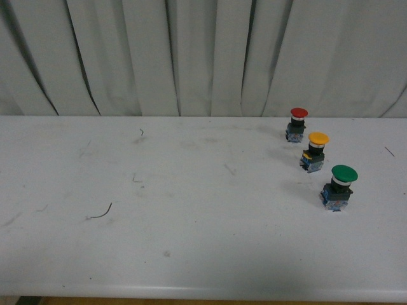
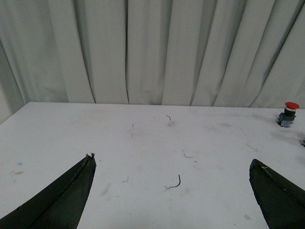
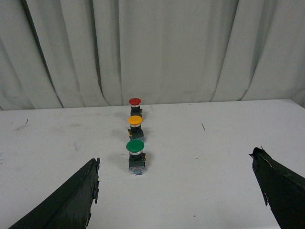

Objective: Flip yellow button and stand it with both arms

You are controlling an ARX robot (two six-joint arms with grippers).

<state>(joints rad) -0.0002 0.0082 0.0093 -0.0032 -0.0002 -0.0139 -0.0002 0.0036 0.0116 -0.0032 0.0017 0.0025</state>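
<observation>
- Black fingers of the left gripper (image 2: 171, 191) frame the left wrist view; its jaws are spread wide with nothing between them, hovering over bare counter.
- Black fingers of the right gripper (image 3: 176, 191) frame the right wrist view the same way: jaws wide apart, holding nothing, well short of the buttons.
- White counter (image 1: 191, 222) shows scuffs and a thin dark curved strand (image 1: 102, 214) on its left part; neither arm appears in the front view.
- Nearest of three buttons in a slanted row on the counter's right side is the green button (image 1: 339, 185), upright with its cap on top.
- Just behind it stands the yellow button (image 1: 315, 151), also upright, yellow-orange cap up, black collar below and blue-black base on the counter; it is near its neighbours but apart from both. In the right wrist view the yellow button (image 3: 135, 126) sits in the middle of the row, ahead of the open jaws.
- Farthest is the red button (image 1: 297, 124), upright, near the counter's back edge.
- Pale grey pleated curtain (image 1: 203, 57) hangs behind the counter.
</observation>
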